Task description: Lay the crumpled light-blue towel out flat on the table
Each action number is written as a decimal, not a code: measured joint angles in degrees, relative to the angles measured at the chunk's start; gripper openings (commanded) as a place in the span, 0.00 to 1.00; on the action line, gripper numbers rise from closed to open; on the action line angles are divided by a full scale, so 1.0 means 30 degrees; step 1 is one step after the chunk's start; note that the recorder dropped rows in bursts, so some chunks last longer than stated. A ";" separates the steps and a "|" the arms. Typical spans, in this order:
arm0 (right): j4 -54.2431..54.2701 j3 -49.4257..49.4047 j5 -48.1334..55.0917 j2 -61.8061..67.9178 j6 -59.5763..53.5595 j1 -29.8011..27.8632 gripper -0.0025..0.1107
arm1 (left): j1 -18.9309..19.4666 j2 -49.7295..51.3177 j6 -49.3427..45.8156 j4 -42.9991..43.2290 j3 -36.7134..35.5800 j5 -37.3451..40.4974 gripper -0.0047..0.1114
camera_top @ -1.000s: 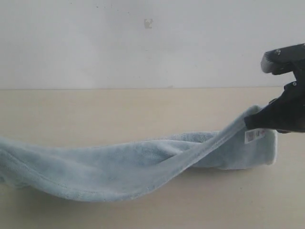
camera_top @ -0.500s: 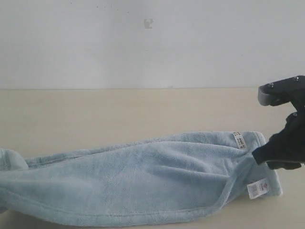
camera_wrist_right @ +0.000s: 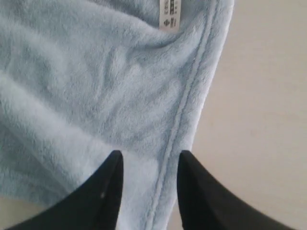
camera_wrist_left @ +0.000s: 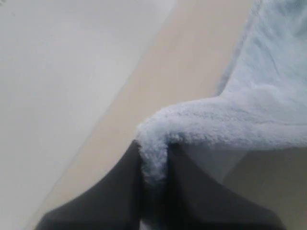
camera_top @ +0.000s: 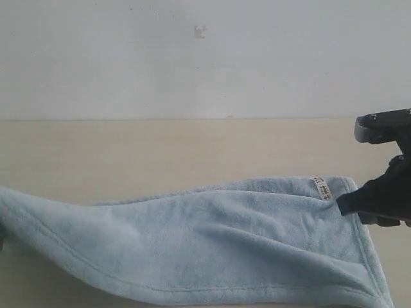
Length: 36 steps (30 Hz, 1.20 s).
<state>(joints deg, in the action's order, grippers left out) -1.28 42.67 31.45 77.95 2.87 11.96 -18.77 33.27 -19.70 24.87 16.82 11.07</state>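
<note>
Terry-cloth fills much of the lower part of the exterior view: the pale light-blue fluffy rectangular towel [camera_top: 212, 237] lies opened out over the wide cream-beige matte table [camera_top: 160, 147]. Its right end rests flat, with a small white care tag [camera_top: 321, 188] face up near the far corner. The left tool [camera_wrist_left: 153, 179] is clamped on a bunched fold at the towel's left edge. That end appears lifted off the table, seemingly to hold the cloth taut along its length so it does not slump into creases. The right tool [camera_wrist_right: 148, 191] hangs just over the right end with its two dark fingers [camera_wrist_right: 108, 191] apart, straddling the stitched hem [camera_wrist_right: 184, 110] but gripping nothing, so that corner looks laid where it belongs. The spread seems nearly done: what is left is lowering the raised left end and letting go without dragging the cloth into folds.
</note>
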 measured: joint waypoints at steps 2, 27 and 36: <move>-0.0175 0.0000 -0.0849 0.0129 0.0343 0.0000 0.34 | 0.0000 -0.0985 0.0610 -0.0036 0.0000 -0.0155 0.15; 0.2931 0.2869 -0.1305 0.4880 -0.0958 -0.0207 0.34 | -0.0786 -0.2536 0.0618 -0.5094 -0.0278 0.6542 0.54; 0.5161 0.4597 -0.1730 0.5781 -0.2183 -0.1496 0.34 | -0.0786 0.0240 1.0164 0.1294 0.2291 0.9472 0.21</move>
<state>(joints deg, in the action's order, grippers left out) 14.21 56.46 26.26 95.29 -3.68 7.47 -21.13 33.99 10.80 28.75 23.69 39.49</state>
